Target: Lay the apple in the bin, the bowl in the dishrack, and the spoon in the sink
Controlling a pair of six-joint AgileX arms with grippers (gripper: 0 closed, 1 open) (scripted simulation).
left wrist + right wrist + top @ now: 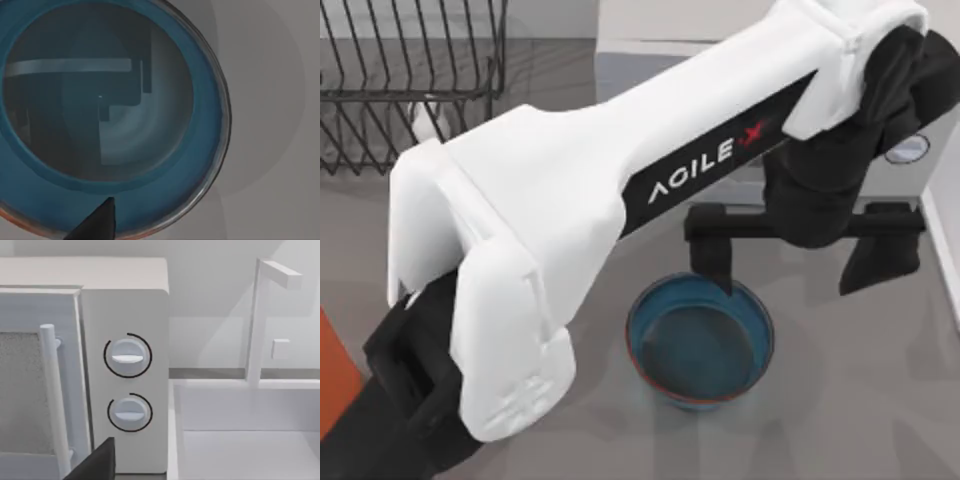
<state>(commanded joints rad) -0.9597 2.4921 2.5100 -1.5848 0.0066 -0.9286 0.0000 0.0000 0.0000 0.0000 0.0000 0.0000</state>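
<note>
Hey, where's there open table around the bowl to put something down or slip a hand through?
Bare grey table lies right of the bowl, out to the top view's right edge, and in a narrower strip below the bowl. Above the bowl it is crowded: the left gripper hangs open over its far rim. Left of the bowl, the white arm covers the table toward the dishrack and bin.

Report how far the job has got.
Nothing looks done. In hand: the left gripper, jaws open, hangs over the bowl, which sits on the table, not in the dishrack. Left: racking the bowl, then the apple and spoon.
</note>
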